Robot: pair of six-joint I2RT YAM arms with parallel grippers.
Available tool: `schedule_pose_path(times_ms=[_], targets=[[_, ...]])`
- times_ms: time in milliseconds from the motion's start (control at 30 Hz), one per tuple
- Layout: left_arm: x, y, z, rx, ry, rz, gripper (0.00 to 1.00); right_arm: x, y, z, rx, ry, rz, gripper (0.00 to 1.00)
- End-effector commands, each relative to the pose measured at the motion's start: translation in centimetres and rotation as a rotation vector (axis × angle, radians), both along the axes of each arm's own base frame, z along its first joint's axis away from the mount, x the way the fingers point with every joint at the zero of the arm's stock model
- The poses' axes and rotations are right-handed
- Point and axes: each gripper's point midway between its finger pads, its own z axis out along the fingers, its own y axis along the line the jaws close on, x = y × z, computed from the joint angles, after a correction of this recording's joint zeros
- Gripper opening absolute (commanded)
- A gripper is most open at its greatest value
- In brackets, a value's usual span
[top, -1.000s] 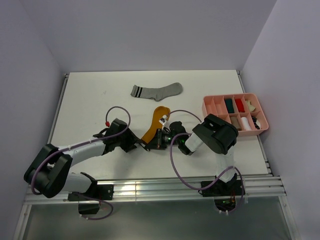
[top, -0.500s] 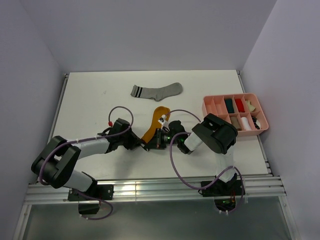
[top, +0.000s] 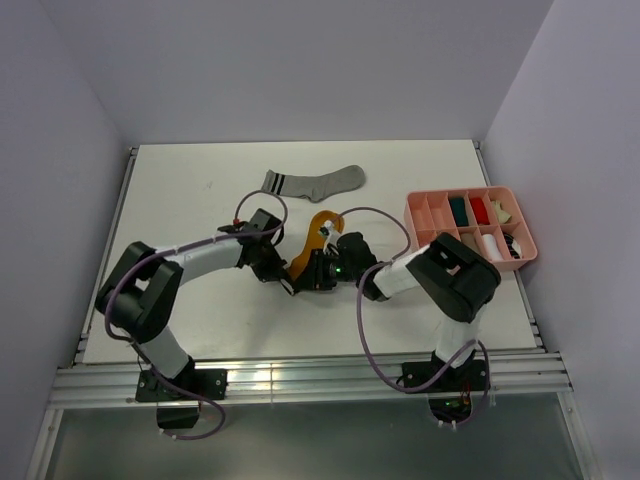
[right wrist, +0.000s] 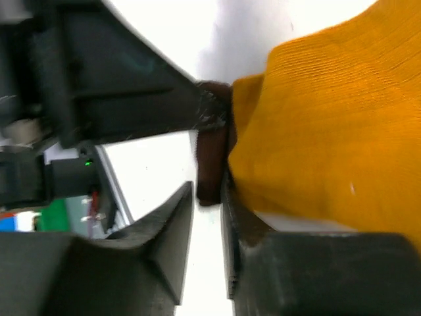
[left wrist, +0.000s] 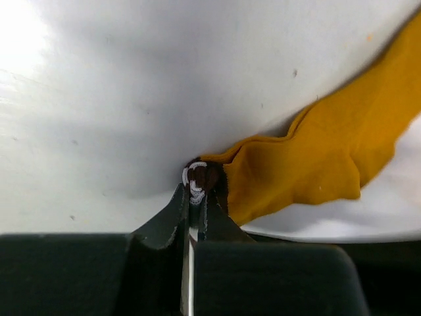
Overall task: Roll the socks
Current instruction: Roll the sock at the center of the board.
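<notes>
The mustard-orange sock (top: 308, 250) lies mid-table, with its brown-and-white striped cuff (left wrist: 197, 178) at the near end. My left gripper (top: 285, 281) (left wrist: 196, 189) is shut on that cuff, and the orange body (left wrist: 316, 164) trails off to the right. From the other side, my right gripper (top: 309, 280) (right wrist: 207, 191) stands slightly open. The brown cuff edge (right wrist: 210, 168) sits at its tips against one finger, with a gap to the other. A grey sock (top: 315, 182) with dark cuff stripes lies flat farther back.
A pink divided tray (top: 413, 213) with several small rolled bundles stands at the right edge. The two arms meet nose to nose at the cuff, and the left finger (right wrist: 131, 85) fills the right wrist view's upper left. Walls close in on three sides.
My left gripper has moved in to the sock's cuff and shut on it, its arm swinging toward the back. The right gripper has loosened its jaws. The sock's toe end lies as before.
</notes>
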Motion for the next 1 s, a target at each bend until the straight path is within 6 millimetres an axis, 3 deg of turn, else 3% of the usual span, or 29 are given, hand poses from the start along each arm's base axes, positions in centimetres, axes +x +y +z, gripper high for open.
schedule_pose_path(times_ms=[0,67,200,233,267,333,400,667,967], targets=[[-0.3,2.9,-0.6,0.218,0.079,-0.067,0.00,1.7,-0.6,2.2,-0.094,-0.181,-0.017,0.35],[-0.8,3.4,-0.6,0.269,0.125,-0.111,0.00,2.6,-1.4,3.1,-0.158,-0.275,-0.057,0.39],[0.1,3.2,-0.7,0.332,0.178,-0.164,0.00,3.3,-2.0,4.1,-0.301,-0.443,-0.107,0.45],[0.3,3.3,-0.8,0.350,0.185,-0.176,0.01,2.4,-1.1,4.6,-0.323,-0.490,-0.084,0.46],[0.1,3.4,-0.8,0.361,0.201,-0.185,0.00,3.2,-1.6,4.5,-0.409,-0.556,-0.119,0.47],[0.5,3.2,-1.0,0.367,0.212,-0.205,0.01,1.9,-0.2,4.7,-0.458,-0.629,-0.093,0.48],[0.8,2.8,-1.1,0.363,0.214,-0.213,0.00,2.0,0.1,4.7,-0.525,-0.697,-0.106,0.49],[1.2,2.3,-1.2,0.355,0.223,-0.244,0.00,0.9,3.9,3.6,-0.709,-0.882,-0.049,0.49],[1.3,2.0,-1.1,0.346,0.220,-0.266,0.00,1.4,4.2,0.3,-0.836,-0.870,-0.042,0.47]])
